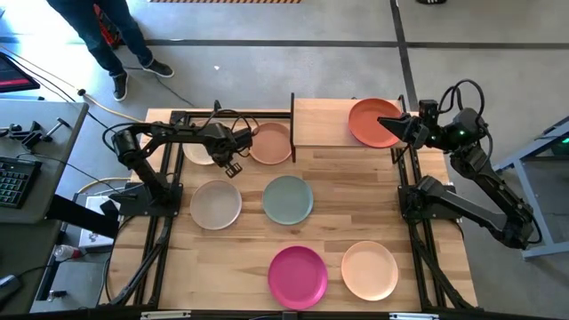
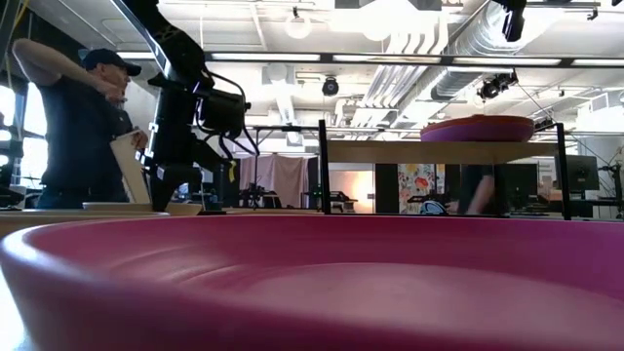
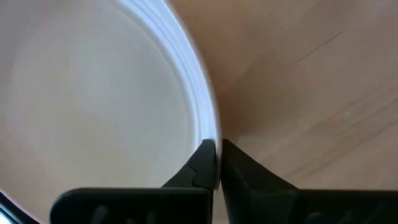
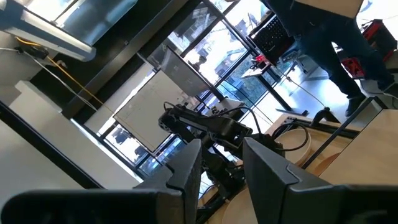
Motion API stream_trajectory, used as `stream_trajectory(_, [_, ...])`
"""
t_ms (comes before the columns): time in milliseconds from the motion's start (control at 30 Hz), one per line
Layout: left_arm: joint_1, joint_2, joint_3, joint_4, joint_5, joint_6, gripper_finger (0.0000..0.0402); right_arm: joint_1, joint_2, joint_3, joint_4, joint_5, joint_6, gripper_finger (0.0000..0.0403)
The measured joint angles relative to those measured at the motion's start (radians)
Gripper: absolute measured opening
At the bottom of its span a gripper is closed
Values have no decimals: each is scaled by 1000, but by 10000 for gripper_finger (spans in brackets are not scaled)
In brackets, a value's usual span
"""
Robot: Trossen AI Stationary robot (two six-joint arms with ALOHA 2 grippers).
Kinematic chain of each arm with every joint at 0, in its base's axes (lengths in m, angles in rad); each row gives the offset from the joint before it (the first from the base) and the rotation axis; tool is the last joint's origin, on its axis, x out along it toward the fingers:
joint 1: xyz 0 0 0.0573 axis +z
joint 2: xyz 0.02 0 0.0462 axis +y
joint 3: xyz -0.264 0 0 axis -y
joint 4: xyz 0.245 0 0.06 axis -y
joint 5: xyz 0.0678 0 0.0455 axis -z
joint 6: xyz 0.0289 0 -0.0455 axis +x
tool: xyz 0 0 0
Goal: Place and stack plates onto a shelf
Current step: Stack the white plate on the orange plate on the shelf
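Cream plate point(image 1: 201, 151): on the bench at the far left, partly under the left arm, just beside the peach plate point(image 1: 271, 143). Its rim is pinched between the fingers of the left gripper point(image 3: 217, 163), which are pressed together on the edge.

Shelf point(image 1: 324, 123): light-wood board on black uprights at the far edge of the bench. A rust-orange plate point(image 1: 373, 122) stacked on a purple one sits on its right part; the left part is bare.

Other plates on the bench point(image 1: 240, 258): pale pink point(image 1: 216, 204), grey-teal point(image 1: 287, 199), magenta point(image 1: 298, 276), second peach point(image 1: 369, 270), all apart from one another.

Right gripper point(image 1: 397, 130): at the rust-orange plate's right edge, fingers spread, holding nothing in the wrist view.

Step in hand, as judged: lifting the cream plate for the shelf. Keep the pinch deep on the rim, raise it level so it does not swing, clear the neighbouring peach plate and the shelf upright, then set it flat on the bare left part.

Person point(image 1: 107, 36): stands beyond the bench, far left.
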Motion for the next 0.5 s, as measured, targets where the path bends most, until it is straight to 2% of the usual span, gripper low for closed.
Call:
stream_trajectory(267, [-3,-38,27,-55,7,42,1,0,0,0,0,0,6,101])
stream_trajectory(500, [-3,-142,88,-110,-3,69,1,0,0,0,0,-9,-46,101])
